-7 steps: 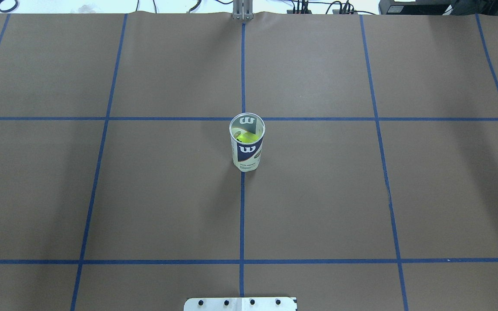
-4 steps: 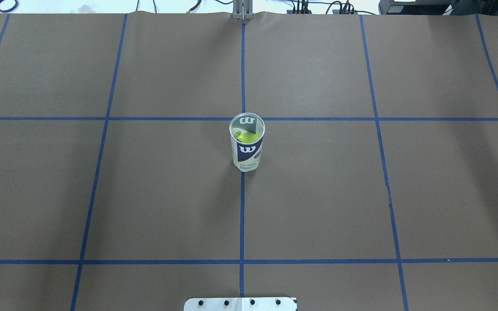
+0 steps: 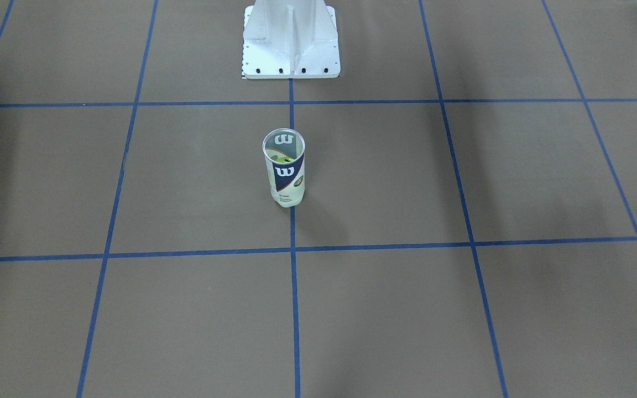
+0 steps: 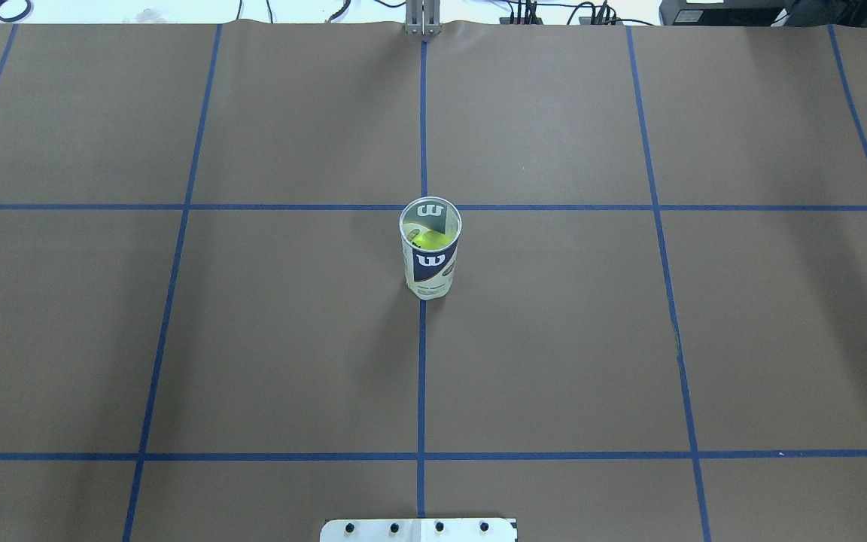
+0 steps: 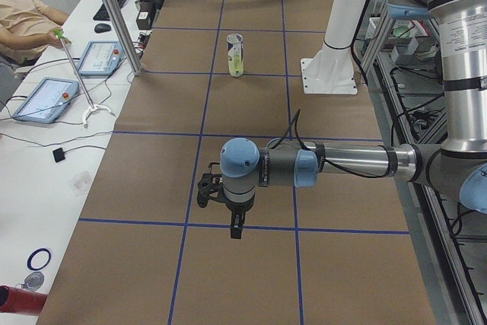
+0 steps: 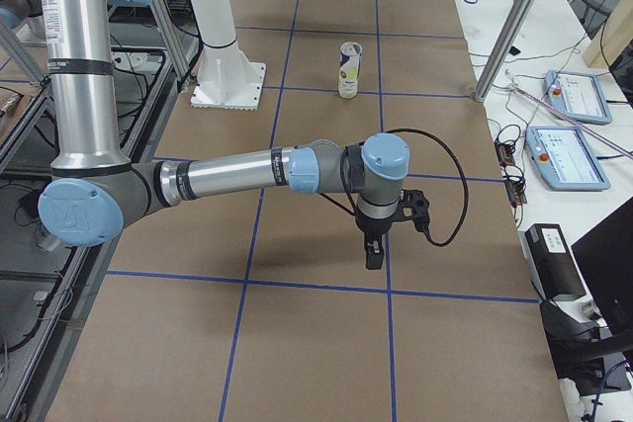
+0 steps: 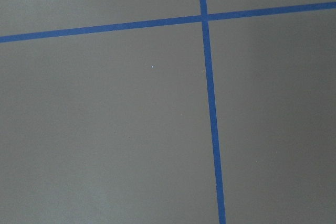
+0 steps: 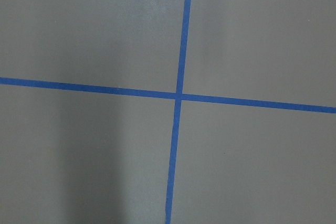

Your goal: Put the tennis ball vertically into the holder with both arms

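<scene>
standing upright near the middle of the brown paper-covered bench [image 4: 177,339] is a clear plastic tennis-ball can [image 4: 430,265] with a white and navy label. its base sits on the blue tape line [image 4: 421,376] that runs down the bench's centre, between two crossing lines. its top is open. a yellow-green ball [image 4: 427,239] shows through the mouth from overhead and seems to lie low inside the can, though the depth is hard to judge. nothing touches the can. the robot's white pedestal [image 3: 291,38] stands on the same centre line, well apart from it.

the left arm [image 5: 342,164] shows large and near in the view from the bench's left end. it stretches level out over the bench, far from the can. its left pincer [image 5: 237,231] points straight down above the paper, beside a crossing of tape lines.

the right arm [image 6: 227,175] does the same in the view from the right end. its right pincer [image 6: 374,256] hangs downward over the bench near a tape line, also far from the can. each pincer shows only in its side view, so i cannot tell how far either is open, but neither grips anything. both wrist cameras show only brown paper and crossing tape.

a person's sleeve [image 5: 23,13] and two tablets [image 5: 46,100] are at a white side table.
</scene>
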Robot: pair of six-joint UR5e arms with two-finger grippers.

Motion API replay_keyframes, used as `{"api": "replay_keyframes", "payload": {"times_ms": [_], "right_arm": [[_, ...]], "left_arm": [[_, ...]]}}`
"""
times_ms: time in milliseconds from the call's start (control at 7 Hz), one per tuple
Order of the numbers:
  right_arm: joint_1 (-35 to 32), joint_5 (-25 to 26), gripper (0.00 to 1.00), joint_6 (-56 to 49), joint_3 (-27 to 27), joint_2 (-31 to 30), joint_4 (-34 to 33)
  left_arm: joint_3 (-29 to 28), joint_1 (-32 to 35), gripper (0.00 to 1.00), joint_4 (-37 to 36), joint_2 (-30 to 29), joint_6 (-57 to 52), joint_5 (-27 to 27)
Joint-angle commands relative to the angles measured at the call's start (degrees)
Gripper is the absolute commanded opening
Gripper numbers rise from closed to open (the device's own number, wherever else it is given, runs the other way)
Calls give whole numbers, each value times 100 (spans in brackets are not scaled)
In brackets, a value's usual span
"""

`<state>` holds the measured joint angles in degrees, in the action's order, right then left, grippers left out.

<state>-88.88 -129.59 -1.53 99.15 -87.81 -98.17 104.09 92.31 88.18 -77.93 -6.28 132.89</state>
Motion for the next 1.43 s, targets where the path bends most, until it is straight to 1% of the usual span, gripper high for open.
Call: {"api": "replay_keyframes", "payload": {"times_ms": [0,1286], "right_arm": [[2,-4,100,4,-1,1,0],[2,4,100,39,-18,-8,9]], "left_arm": [[-55,15,100,41,24,12,105],[-3,32,100,41,33,-14,35]]}}
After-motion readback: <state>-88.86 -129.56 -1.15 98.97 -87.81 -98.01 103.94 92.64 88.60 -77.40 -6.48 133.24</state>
